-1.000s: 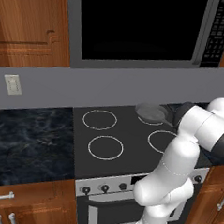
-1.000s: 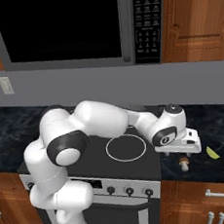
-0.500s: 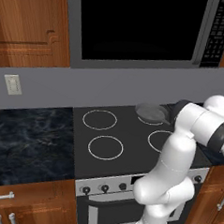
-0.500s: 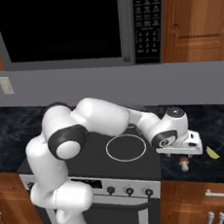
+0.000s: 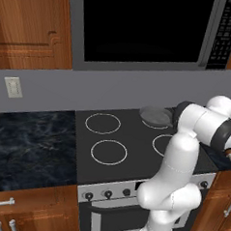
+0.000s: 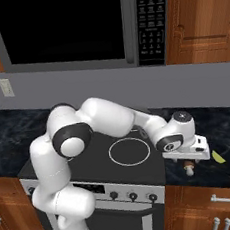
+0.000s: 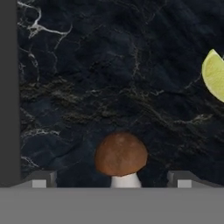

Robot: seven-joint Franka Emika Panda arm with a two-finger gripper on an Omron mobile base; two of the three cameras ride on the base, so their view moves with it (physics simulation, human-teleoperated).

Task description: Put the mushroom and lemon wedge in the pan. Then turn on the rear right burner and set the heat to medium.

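In the hand view, the gripper (image 7: 112,183) stands spread wide, one fingertip (image 7: 43,179) low left and the other low right, pinching nothing. Between them at lower centre sits the mushroom (image 7: 121,156), brown cap up, on the dark marbled counter (image 7: 109,78). The lemon wedge (image 7: 214,75) lies on the same counter at the right edge of the frame, well apart from the mushroom.

In the right base view the gripper (image 6: 187,155) hangs at centre right just above the mushroom (image 6: 189,168), near the counter's front edge, with the lemon wedge (image 6: 218,157) just to its right. The black glass stove (image 6: 99,161) fills the middle, the white arm arching over it.

In the left base view the pan (image 5: 155,115) rests at centre right on the rear right burner (image 5: 161,122), its right part hidden behind the arm. Farther back runs the grey wall (image 5: 114,90) with a light switch (image 5: 13,87) at left; above are the microwave (image 5: 142,29) and wooden cabinets (image 5: 31,27).
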